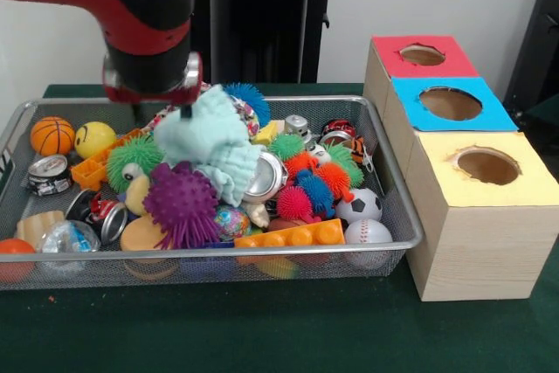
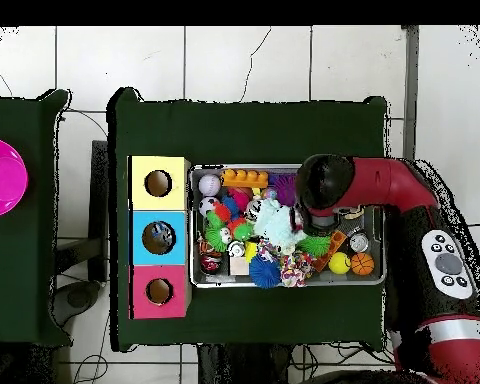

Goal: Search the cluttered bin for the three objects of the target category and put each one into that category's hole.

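the gripper [image 1: 186,113] sits low over the bin [image 1: 397,216], apparently clamped on the pale cloth [image 1: 210,141] atop the toy pile, so lift straight up, slowly, clearing tangled toys before swinging to the holes [image 1: 450,102].

Wire mesh bin [image 1: 397,216] on green table [image 1: 262,329], three wooden hole boxes [image 1: 472,216] just right, pale cloth [image 1: 210,141] atop toy pile

Green table [image 1: 262,329] (bin [image 1: 397,207], box [image 1: 472,259])
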Available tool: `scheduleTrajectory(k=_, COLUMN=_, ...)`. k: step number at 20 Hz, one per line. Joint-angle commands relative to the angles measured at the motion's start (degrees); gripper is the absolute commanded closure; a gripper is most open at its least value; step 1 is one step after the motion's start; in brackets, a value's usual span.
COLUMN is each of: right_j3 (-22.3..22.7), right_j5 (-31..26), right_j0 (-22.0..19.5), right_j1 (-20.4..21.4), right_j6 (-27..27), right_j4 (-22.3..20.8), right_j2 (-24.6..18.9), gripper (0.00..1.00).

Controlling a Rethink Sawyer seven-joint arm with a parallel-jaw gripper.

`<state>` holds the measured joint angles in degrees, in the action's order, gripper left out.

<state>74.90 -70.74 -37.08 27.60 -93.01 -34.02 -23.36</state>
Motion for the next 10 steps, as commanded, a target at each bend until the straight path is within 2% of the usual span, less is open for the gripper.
scheduleTrajectory(k=1, right_j3=3.2, right_j5=16.1, right_j0=-2.8, right_j1=-0.4, right_j6=6.5, right_j4=-6.8, right_j2=-1.8, gripper=0.0)
scheduleTrajectory(k=5, right_j3=5.2, right_j5=17.9, right_j0=-3.4, right_j1=2.1, right_j6=10.7, right_j4=-6.8, right_j2=-0.6, gripper=0.0)
scheduleTrajectory(k=10, right_j3=0.4, right_j5=23.0, right_j0=-2.8, right_j1=0.9, right_j6=16.1, right_j4=-11.4, right_j2=0.0, gripper=0.0)
